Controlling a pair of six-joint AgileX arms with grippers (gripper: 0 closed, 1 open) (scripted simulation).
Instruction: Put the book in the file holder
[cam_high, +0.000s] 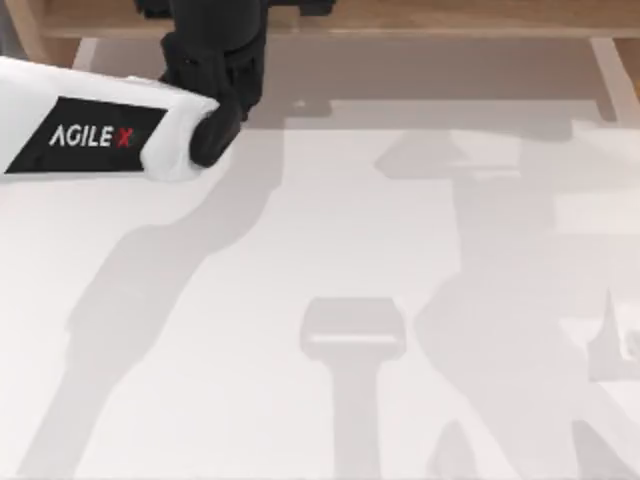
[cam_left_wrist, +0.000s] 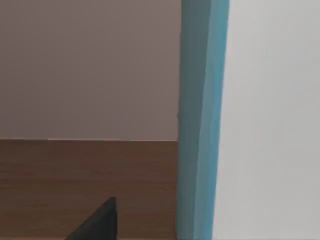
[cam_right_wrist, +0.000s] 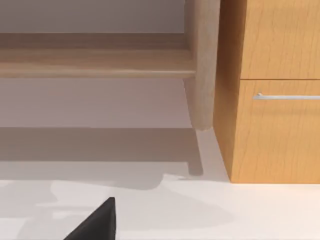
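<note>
The left arm reaches from the table's left side to its far edge, where its black wrist end sits against the wooden shelf board. In the left wrist view the book stands upright close to the camera, its teal edge running the full height of the view, above a brown wooden surface; whether the left gripper is spread or pinching the book cannot be told. The right wrist view looks at a shelf leg beside a wooden drawer cabinet; the state of that gripper cannot be told either.
</note>
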